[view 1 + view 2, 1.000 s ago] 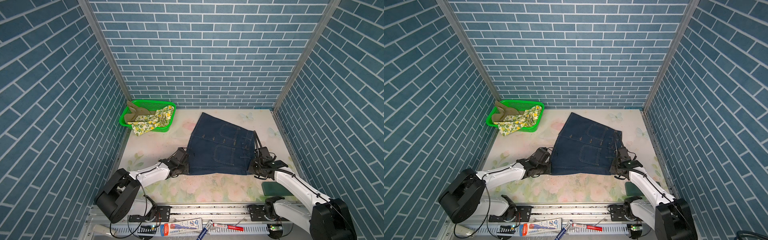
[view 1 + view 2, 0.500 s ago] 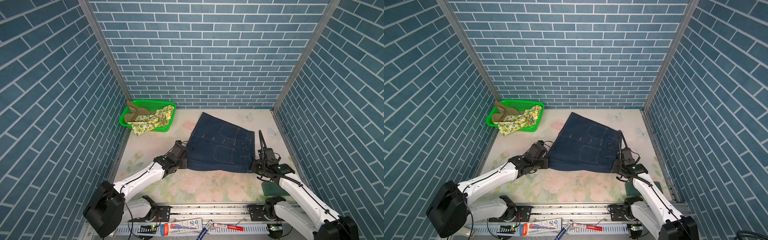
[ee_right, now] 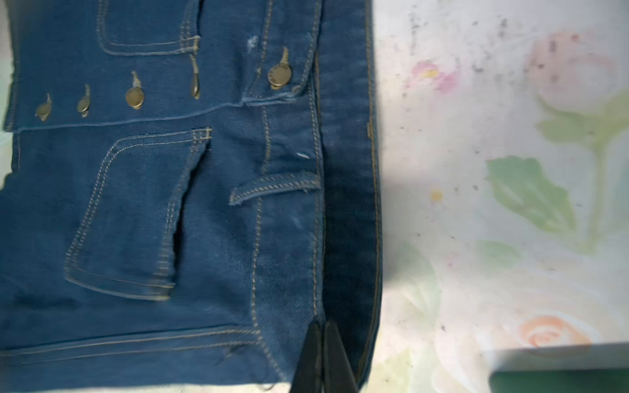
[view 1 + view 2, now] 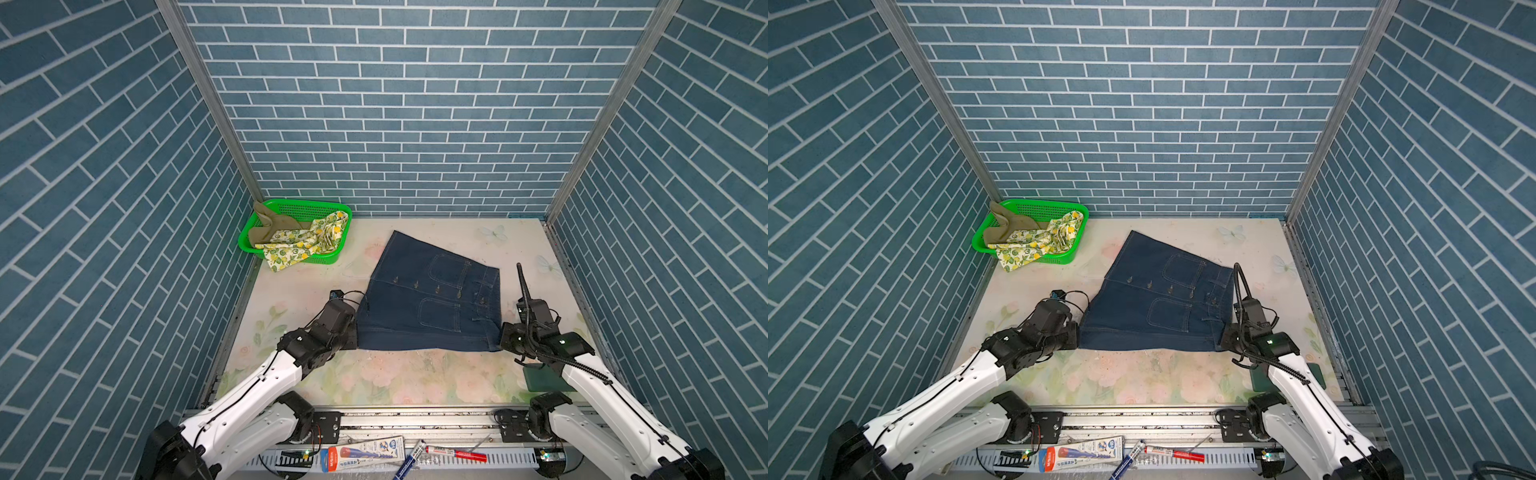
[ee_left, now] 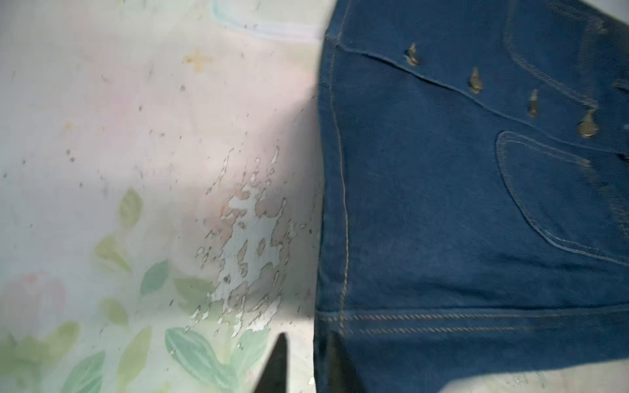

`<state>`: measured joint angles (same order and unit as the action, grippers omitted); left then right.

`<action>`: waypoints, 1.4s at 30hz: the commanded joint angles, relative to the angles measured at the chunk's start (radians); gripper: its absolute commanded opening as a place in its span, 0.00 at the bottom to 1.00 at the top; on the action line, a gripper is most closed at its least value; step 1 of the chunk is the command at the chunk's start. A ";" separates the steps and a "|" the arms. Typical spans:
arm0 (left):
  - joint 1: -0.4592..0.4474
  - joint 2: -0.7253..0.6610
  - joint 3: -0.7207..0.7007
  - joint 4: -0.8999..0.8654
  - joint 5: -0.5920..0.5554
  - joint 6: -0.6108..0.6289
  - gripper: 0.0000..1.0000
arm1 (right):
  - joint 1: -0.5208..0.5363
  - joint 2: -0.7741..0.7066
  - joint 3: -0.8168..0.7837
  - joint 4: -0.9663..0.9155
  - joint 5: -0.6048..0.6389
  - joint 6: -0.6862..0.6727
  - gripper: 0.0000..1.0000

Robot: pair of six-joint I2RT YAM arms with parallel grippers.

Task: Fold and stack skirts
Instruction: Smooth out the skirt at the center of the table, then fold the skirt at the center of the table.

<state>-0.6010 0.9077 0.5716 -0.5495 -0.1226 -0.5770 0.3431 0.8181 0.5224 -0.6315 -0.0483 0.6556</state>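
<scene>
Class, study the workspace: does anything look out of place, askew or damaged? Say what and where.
The lemon-print skirt spills over the front rim of the green basket. The denim skirt lies askew to the edges of the table. Beside its hem, the floral covering is flaked.

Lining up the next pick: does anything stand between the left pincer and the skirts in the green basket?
Nothing visible: bare table between left pincer and basket. The lemon skirt drapes over its near rim; the denim skirt lies aside.
</scene>
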 commanded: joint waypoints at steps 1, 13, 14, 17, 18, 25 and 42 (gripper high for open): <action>0.006 0.012 0.001 -0.049 -0.025 -0.012 0.60 | -0.003 -0.038 0.023 -0.086 0.083 0.010 0.21; 0.004 0.491 0.521 0.030 -0.011 0.201 0.82 | -0.171 0.223 0.281 0.131 0.006 -0.061 0.75; 0.004 0.573 0.600 0.028 -0.012 0.226 0.84 | -0.189 0.272 0.309 0.169 -0.014 -0.069 0.75; 0.018 0.791 0.824 0.033 -0.001 0.308 0.92 | -0.220 0.422 0.394 0.267 -0.033 -0.091 0.75; 0.029 0.864 0.906 0.028 0.013 0.332 0.95 | -0.234 0.477 0.422 0.291 -0.056 -0.090 0.74; 0.133 1.243 1.291 0.110 0.120 0.461 0.99 | -0.279 0.735 0.518 0.471 -0.137 -0.090 0.71; 0.257 1.662 1.680 0.217 0.358 0.387 0.85 | -0.287 0.875 0.516 0.638 -0.163 -0.149 0.67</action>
<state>-0.3370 2.5385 2.2066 -0.3435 0.1955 -0.1623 0.0593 1.6829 1.0241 -0.0391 -0.1993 0.5404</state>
